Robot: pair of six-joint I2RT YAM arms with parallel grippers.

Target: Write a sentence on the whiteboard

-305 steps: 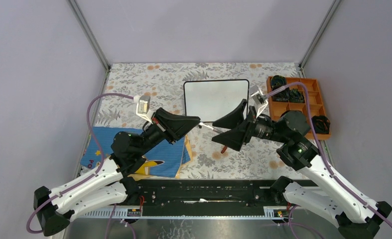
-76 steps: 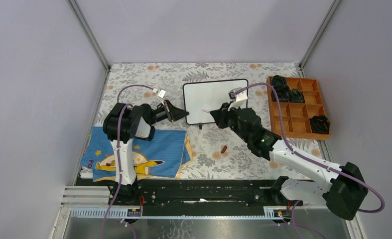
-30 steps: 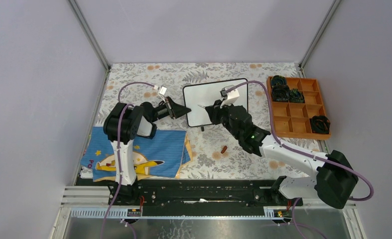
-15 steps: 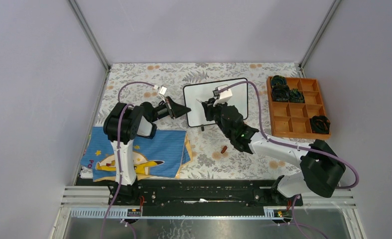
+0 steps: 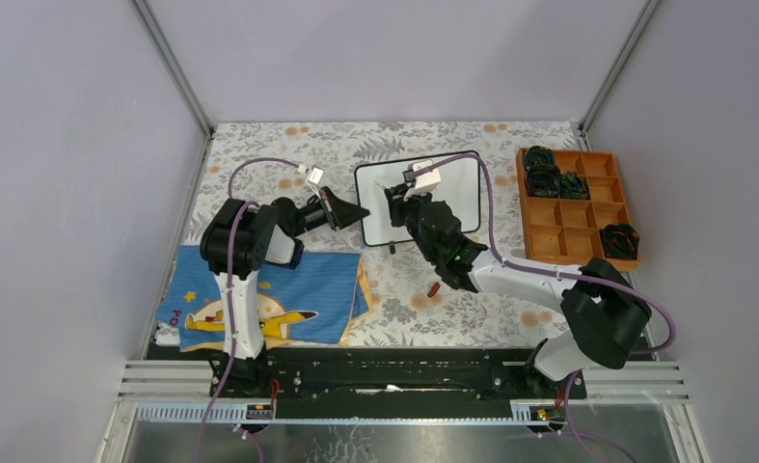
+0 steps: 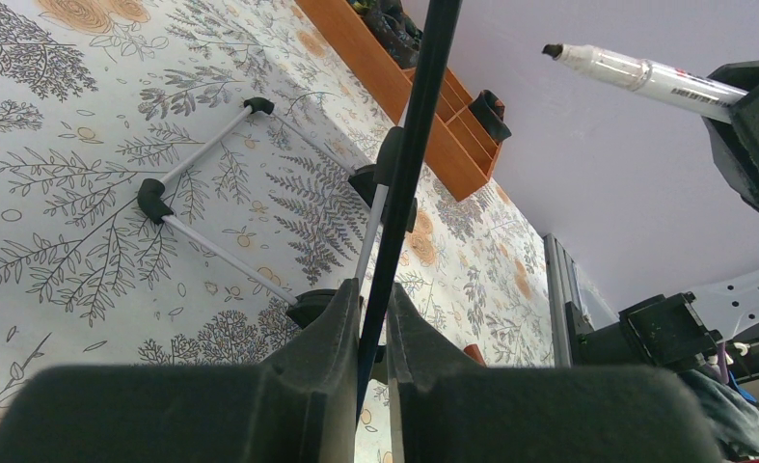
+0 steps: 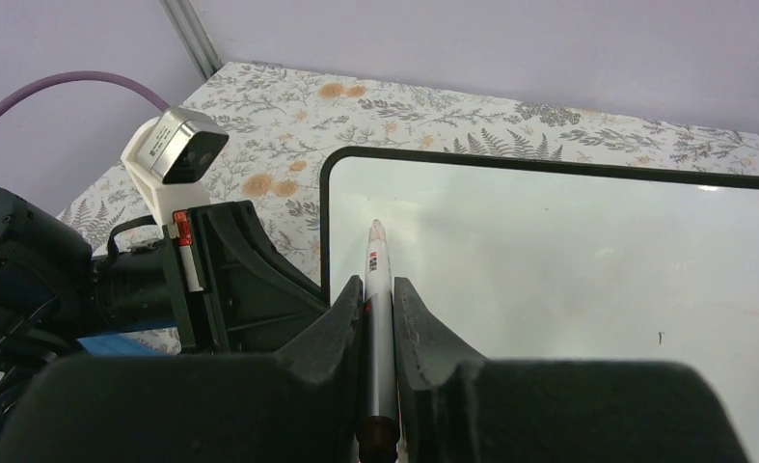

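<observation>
Farthest left, blue cloth (image 5: 259, 299): lies flat at the near left of the table (image 5: 288, 145), untouched and apart from the work.
Left gripper (image 6: 373, 311): jaws have narrowed over the last second and now pinch the thin black frame at the board's left edge; the arm itself has not shifted.
Whiteboard (image 7: 568, 251): stands tilted on its small feet at the table's centre, toward the far side, steadied from the left.
Sentence: none visible yet; the white surface is blank apart from one tiny dark speck toward the right.
Marker (image 7: 376, 246): uncapped, tip pointing at the board's far left corner area; whether the tip touches cannot be told.
Right gripper (image 7: 379, 289): closed firmly around the marker's barrel; it has moved slightly leftward and toward the far side within the last second.
Reddish-brown piece (image 5: 434, 287): lies on the table near the board, probably the cap.
Orange tray (image 5: 523, 203): sits at the far right, holding dark items, not involved.
Meaning for the task: board braced and pen brought to the starting corner, so writing appears about to begin.
</observation>
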